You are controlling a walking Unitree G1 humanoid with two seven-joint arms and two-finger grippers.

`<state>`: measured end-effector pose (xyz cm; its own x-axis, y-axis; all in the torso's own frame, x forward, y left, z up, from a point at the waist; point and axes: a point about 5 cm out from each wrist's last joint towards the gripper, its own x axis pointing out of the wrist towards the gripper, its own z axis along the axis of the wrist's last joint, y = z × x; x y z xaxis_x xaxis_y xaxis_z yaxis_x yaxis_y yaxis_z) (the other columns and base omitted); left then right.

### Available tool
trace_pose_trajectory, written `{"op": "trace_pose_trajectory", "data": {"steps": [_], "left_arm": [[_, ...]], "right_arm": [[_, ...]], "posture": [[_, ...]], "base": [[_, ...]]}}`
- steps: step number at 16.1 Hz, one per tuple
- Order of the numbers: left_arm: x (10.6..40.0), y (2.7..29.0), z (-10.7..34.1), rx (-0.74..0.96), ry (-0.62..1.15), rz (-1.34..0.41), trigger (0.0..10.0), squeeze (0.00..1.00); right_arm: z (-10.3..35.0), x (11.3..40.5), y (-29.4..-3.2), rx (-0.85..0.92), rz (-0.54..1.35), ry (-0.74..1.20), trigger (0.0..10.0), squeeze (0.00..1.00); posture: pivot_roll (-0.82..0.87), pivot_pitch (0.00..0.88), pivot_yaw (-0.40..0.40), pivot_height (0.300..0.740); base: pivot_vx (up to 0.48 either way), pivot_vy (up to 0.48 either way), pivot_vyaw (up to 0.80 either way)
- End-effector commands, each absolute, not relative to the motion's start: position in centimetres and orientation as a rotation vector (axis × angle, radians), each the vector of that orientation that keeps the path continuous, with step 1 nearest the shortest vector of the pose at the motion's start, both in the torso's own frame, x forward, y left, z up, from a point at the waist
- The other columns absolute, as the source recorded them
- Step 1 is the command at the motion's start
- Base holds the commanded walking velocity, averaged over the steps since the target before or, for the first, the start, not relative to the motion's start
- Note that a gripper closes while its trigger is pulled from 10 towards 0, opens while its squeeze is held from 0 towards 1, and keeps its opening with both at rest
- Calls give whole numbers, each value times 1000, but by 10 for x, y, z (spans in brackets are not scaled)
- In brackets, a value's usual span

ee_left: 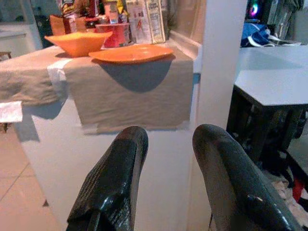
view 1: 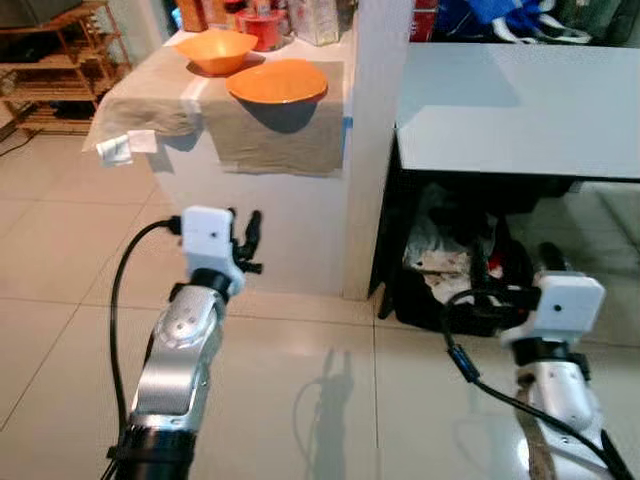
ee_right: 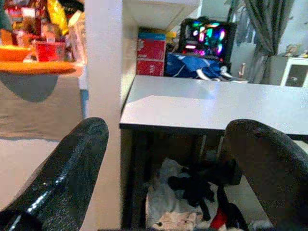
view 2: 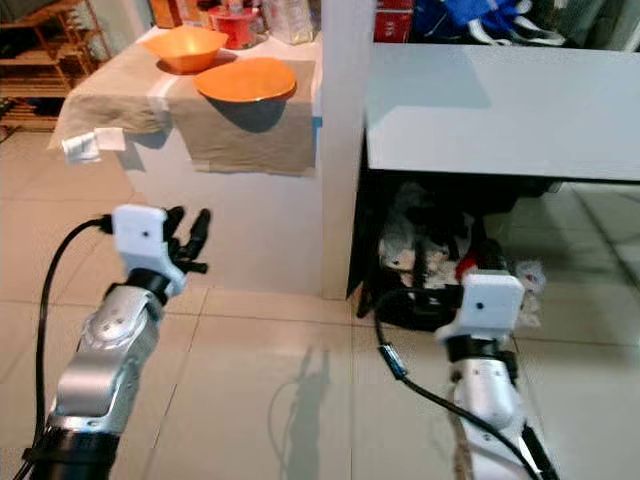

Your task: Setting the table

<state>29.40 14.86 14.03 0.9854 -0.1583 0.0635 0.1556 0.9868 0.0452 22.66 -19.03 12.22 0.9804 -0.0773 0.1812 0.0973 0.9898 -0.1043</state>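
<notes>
Two orange dishes sit on the cloth-draped white surface ahead — a deeper orange bowl behind and a shallower orange plate at the front edge, with the jars and cartons behind them cut off and hard to make out. The left claw is raised before that surface, fingers a little apart and empty. The right claw is low near the grey table, spread wide, empty — the clutter beneath is too dark to identify.
</notes>
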Motion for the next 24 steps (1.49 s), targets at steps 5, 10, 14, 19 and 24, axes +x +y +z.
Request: {"op": "trace_pose_trajectory", "data": {"steps": [5, 10, 14, 19, 24], "left_arm": [[304, 153, 145, 99, -60, -122, 10000, 0], [306, 152, 149, 97, -69, -115, 10000, 0], [307, 150, 149, 105, -78, -113, 10000, 0], [310, 144, 151, 117, -88, -139, 10000, 0], [312, 137, 154, 145, -105, -182, 10000, 0]], "right_arm": [[119, 231, -184, -122, -44, -170, 10000, 0], [115, 235, -182, -114, -25, -155, 10000, 0], [113, 236, -182, -122, -13, -148, 10000, 0], [113, 238, -180, -125, -8, -151, 10000, 0], [112, 236, -177, -118, -10, -153, 10000, 0]], "posture": [[-110, 0, 35, 727], [-96, 0, 30, 727], [-97, 0, 26, 727], [-101, 0, 29, 727], [-105, 0, 38, 727]], "base": [[410, 247, 0], [409, 250, 0], [409, 250, 0], [411, 248, 0], [418, 196, 0]]}}
